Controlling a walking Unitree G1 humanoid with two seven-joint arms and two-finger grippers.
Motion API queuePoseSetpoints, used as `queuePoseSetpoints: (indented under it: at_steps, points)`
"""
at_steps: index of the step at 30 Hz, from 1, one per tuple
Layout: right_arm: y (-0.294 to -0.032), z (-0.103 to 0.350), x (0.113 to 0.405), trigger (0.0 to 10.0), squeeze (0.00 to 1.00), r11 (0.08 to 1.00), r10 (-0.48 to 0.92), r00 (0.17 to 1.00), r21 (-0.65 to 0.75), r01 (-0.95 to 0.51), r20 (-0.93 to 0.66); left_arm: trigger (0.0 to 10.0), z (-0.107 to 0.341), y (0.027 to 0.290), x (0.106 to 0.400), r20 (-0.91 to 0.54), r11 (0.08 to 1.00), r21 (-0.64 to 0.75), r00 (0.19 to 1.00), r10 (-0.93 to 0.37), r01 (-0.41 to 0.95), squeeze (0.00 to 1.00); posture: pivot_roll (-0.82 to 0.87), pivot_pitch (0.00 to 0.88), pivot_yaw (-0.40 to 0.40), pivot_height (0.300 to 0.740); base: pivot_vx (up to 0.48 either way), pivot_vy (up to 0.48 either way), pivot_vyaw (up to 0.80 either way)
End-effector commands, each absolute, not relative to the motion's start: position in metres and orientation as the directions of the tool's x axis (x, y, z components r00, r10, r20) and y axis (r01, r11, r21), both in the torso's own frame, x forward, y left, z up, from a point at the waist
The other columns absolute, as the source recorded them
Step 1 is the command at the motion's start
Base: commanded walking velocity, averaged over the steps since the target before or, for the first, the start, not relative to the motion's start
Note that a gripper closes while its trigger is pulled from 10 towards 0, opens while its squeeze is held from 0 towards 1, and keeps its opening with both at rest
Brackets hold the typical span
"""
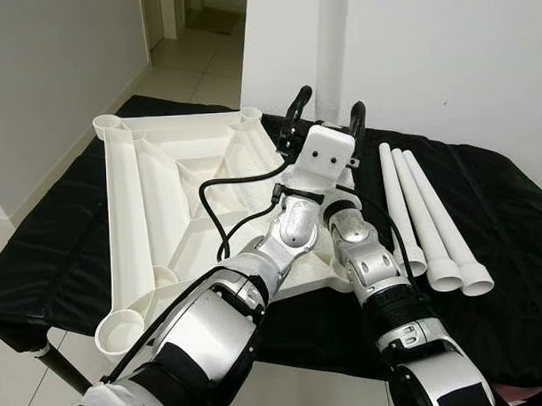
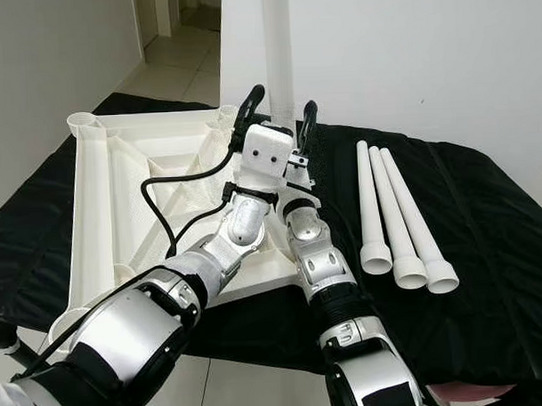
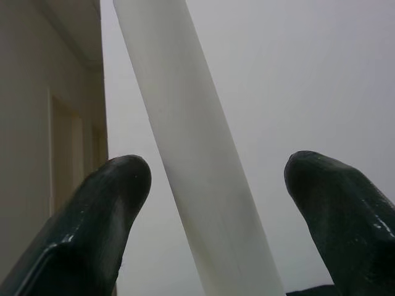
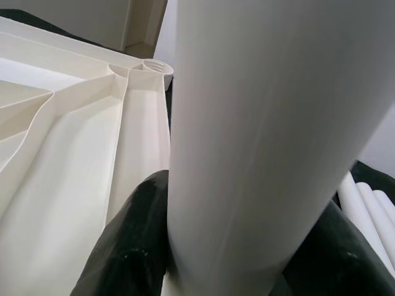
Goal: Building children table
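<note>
On the black-draped table [image 1: 68,263]: white tabletop [image 1: 164,198] lying upside down, ribs up, taking up the left half, with round leg sockets at its corners.
Standing leg: one white leg [image 2: 279,51] upright at the tabletop's right edge, at its near right corner — looks tilted a bit in the left wrist view, where it passes between the fingers.
Left gripper [image 1: 326,112]: reaches across to that leg, black fingers [image 3: 92,216] spread wide on either side of it, gaps showing on both sides, so not touching.
Right gripper [image 4: 228,259]: low on the same leg, hidden behind the left wrist in the head views; its wrist view has both fingers pressed right against the leg — clamped on it.
Spare legs: three more white legs [image 1: 428,224] lying side by side on the cloth toward the table's right edge, flared ends toward the robot.
Background: plain white wall [image 1: 444,54] behind the table, tiled hallway floor [image 1: 182,77] off the far left corner.
</note>
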State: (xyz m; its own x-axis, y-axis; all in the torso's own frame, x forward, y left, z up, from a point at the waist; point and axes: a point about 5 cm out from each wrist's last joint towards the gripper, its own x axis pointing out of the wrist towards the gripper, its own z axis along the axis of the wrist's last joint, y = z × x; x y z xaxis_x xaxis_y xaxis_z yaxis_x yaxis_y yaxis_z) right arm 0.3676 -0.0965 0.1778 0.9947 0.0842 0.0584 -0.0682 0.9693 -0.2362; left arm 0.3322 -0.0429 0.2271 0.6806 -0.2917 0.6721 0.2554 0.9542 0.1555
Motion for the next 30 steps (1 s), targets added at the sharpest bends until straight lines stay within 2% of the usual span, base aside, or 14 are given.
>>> queuePoseSetpoints:
  at_steps: [1, 30]
  points:
    - [-0.1105, 0.1742, 0.3688, 10.0, 0.00, 0.980, 0.026, 0.999, -0.198, -0.020, 0.028, 10.0, 0.1916, -0.1625, 0.2137, 0.449, 0.772, -0.286, 0.791, -0.415, 0.568, 0.00, 0.04, 0.000, -0.083, 0.740, 0.000, 0.000, 0.00]
    - [-0.1105, 0.1742, 0.3688, 10.0, 0.00, 0.980, 0.026, 0.999, -0.198, -0.020, 0.028, 10.0, 0.1916, -0.1625, 0.2137, 0.449, 0.772, -0.286, 0.791, -0.415, 0.568, 0.00, 0.04, 0.000, -0.083, 0.740, 0.000, 0.000, 0.00]
